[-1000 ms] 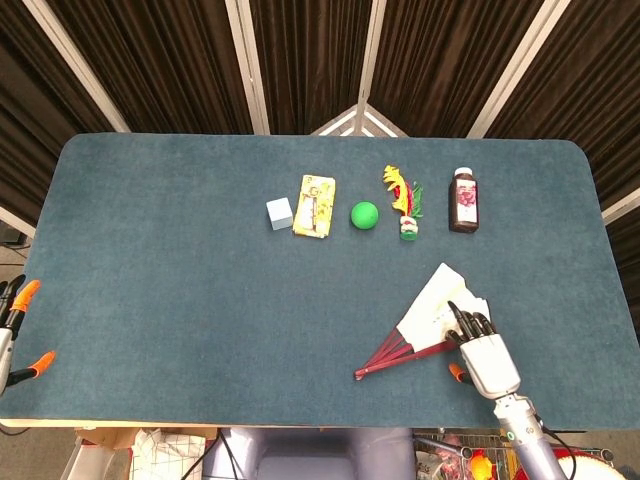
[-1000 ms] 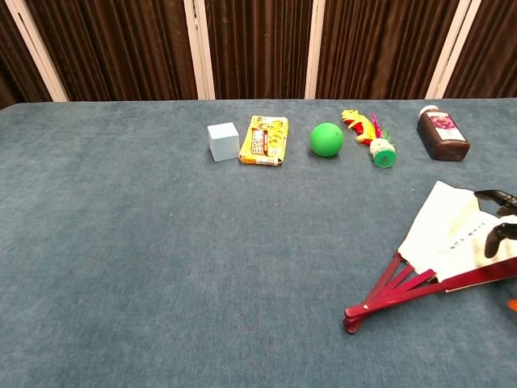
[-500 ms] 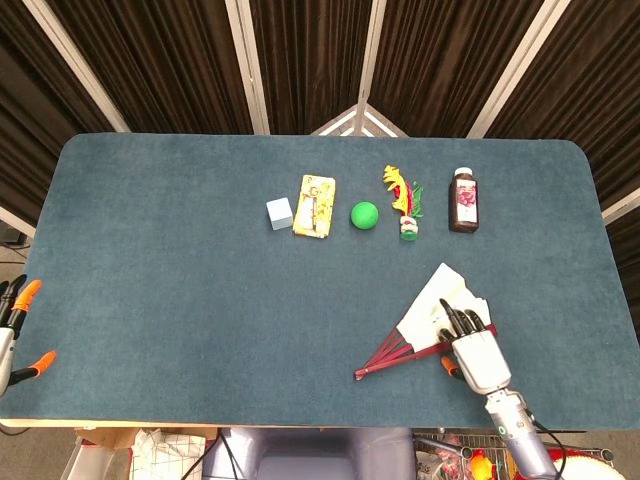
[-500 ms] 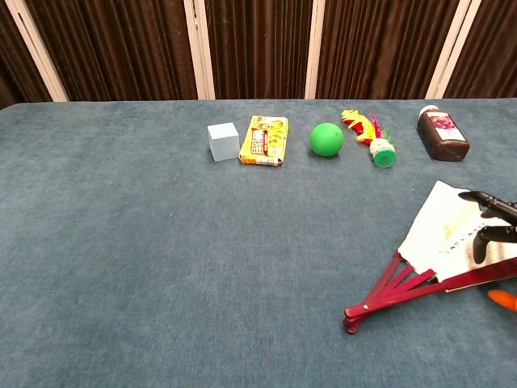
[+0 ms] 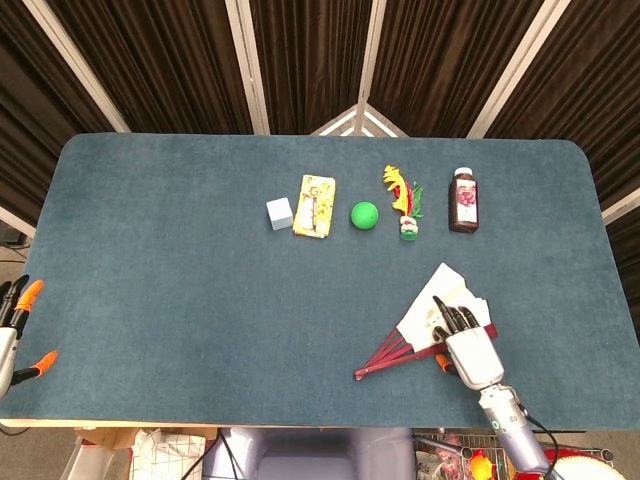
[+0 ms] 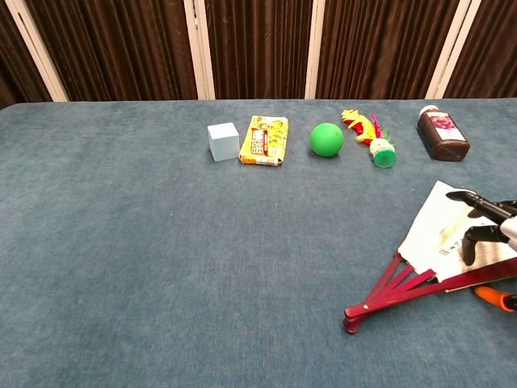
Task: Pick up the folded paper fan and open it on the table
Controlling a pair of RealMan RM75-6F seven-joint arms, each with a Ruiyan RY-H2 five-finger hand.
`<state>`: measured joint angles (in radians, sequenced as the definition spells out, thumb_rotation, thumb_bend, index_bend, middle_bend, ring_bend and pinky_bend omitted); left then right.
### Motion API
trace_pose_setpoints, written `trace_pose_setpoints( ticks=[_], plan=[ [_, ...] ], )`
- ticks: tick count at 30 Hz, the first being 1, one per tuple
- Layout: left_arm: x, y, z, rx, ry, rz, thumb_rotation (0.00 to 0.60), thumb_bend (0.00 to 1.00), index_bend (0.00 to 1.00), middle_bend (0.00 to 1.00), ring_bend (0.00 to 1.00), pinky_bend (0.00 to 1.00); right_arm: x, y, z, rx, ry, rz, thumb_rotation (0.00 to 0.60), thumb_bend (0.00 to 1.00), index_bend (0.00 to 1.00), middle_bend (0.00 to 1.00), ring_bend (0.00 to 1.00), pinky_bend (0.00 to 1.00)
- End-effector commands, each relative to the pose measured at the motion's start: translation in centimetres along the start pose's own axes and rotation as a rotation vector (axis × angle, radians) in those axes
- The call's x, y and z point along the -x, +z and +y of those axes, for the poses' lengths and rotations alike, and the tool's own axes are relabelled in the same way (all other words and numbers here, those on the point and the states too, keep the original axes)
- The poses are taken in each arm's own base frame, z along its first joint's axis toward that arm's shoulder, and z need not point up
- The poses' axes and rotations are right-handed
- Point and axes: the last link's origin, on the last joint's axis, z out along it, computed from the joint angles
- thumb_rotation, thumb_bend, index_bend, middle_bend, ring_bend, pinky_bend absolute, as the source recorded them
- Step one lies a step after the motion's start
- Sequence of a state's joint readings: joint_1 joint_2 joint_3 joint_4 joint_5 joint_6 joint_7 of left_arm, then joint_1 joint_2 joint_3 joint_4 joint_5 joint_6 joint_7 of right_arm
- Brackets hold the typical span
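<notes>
Right robot hand (image 5: 465, 340) at our five o'clock rests spread dark fingertips (image 6: 468, 246) on the part-open paper fan (image 5: 432, 318), closing on it; left robot hand (image 5: 15, 325) lies open at eight o'clock.

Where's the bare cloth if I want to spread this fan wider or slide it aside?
Free: the whole stretch left of the paper fan, from its red ribs to the table edge, below the blue cube. Crowded: the far row, yellow packet, green ball, shuttlecock, brown bottle. The right hand covers the fan's right side.

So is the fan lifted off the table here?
No, the fan lies flat on the table, partly spread, with the right hand resting on its paper.
</notes>
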<state>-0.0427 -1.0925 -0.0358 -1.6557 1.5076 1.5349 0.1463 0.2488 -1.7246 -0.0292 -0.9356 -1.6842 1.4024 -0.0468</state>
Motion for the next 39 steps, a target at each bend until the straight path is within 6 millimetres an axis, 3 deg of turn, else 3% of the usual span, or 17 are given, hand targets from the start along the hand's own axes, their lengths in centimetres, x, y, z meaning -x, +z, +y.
trace_pose_setpoints(
  ticks=[1,26,39],
  plan=[
    [0.0,0.0,0.0,0.000,0.000,0.000,0.600,0.21,0.00,0.00,0.00,0.00,0.1,0.1,0.0,0.001,0.007,0.000,0.600,0.32,0.56,0.08,0.21,0.20],
    [0.2,-0.1,0.4,0.012,0.002,-0.006,0.600,0.21,0.00,0.00,0.00,0.00,-0.8,0.5,0.5,0.002,0.063,0.060,0.600,0.38,0.67,0.10,0.23,0.20],
    [0.2,-0.1,0.3,0.014,-0.001,-0.010,0.600,0.21,0.00,0.00,0.00,0.00,-5.6,2.0,1.5,-0.005,0.085,0.221,0.600,0.39,0.71,0.11,0.23,0.20]
  ],
)
